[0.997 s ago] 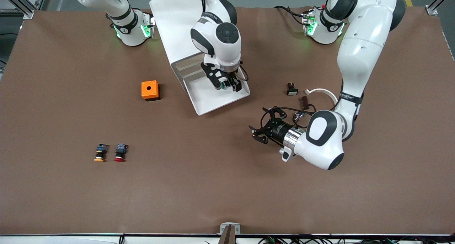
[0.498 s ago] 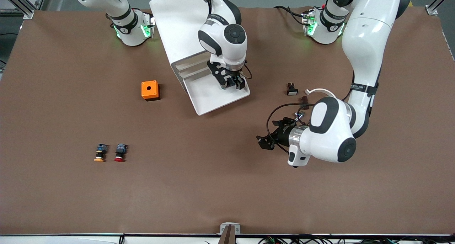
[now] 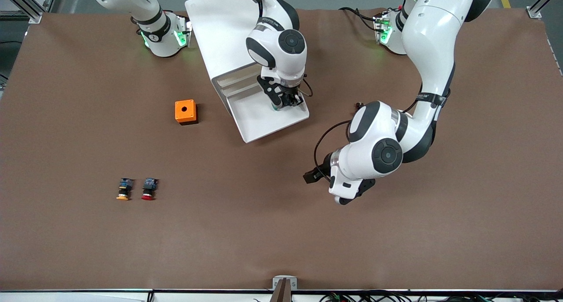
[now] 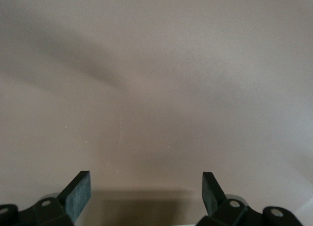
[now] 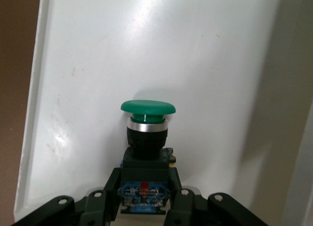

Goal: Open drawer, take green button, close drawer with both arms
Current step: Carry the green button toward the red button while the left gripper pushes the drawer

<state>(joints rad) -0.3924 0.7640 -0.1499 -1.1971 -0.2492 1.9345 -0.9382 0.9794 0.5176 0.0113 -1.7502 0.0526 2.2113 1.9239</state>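
Cabinet (image 3: 220, 33) is seen between the two bases, and its drawer (image 3: 264, 119) is pulled out toward the front camera, so opening is judged done. Right gripper (image 3: 288, 101) is lowered into the drawer and is closed on the button (image 5: 146, 138), clamped at its blue rear end; in the right wrist view the long axis is seen running straight out from the fingers (image 5: 110, 192), green cap outermost. Button is thus inside the drawer, near the wall toward the left arm's end, and nothing else is seen in the tray around it. A straight lift is judged to be called for, since the raised rim is close beside the gripper. Left gripper (image 3: 313, 175) is held over bare table, nearer the front camera than the drawer front, with its fingers (image 4: 78, 194) spread wide and nothing between them; it is judged the better placed to push the drawer shut. Orange box (image 3: 185, 111) lies well apart toward the right arm's end; red button (image 3: 148, 190) and yellow button (image 3: 124, 189) lie nearer the camera.
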